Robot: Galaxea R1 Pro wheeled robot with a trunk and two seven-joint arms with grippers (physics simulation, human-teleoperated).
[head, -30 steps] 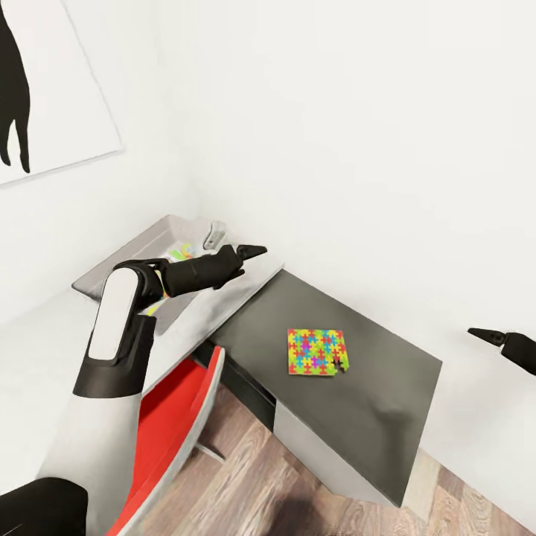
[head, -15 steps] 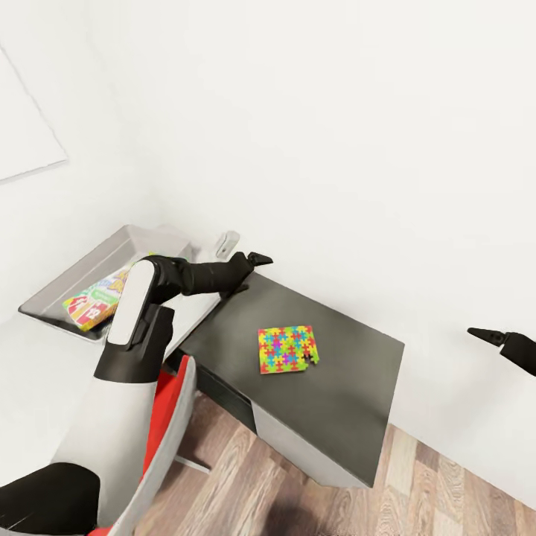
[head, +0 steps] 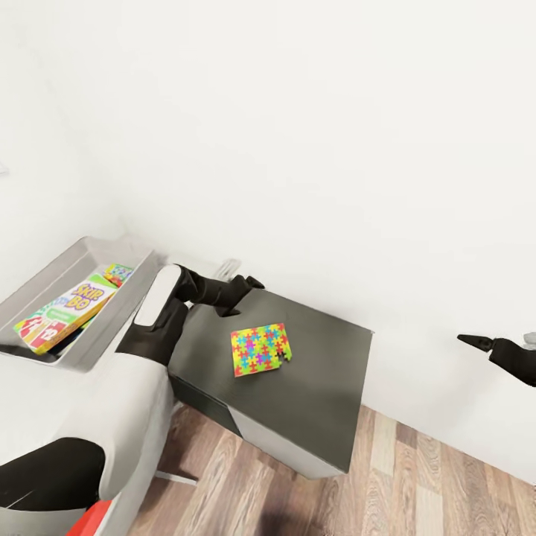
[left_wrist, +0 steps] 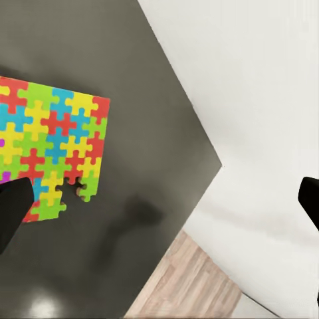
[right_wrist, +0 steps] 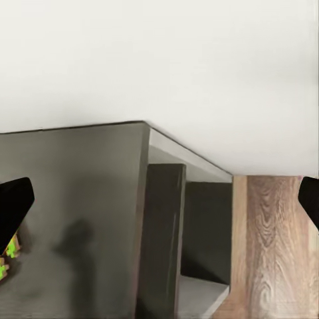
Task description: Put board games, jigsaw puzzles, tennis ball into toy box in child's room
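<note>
The Skip-Bo game (head: 63, 311) lies in the toy box (head: 112, 339); one jigsaw puzzle (head: 259, 348) waits below my left fingers (head: 242, 292), spread and empty; right fingers (head: 476, 342) spread too.

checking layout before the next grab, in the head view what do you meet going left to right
shallow light grey toy box holding the Skip-Bo board game → colourful square jigsaw puzzle on the dark grey-topped cabinet → black right gripper

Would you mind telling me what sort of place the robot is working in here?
Probably a child's room: a colourful square jigsaw puzzle lies on a low dark grey cabinet, and a light grey toy bin holds a Skip-Bo board game box.
</note>
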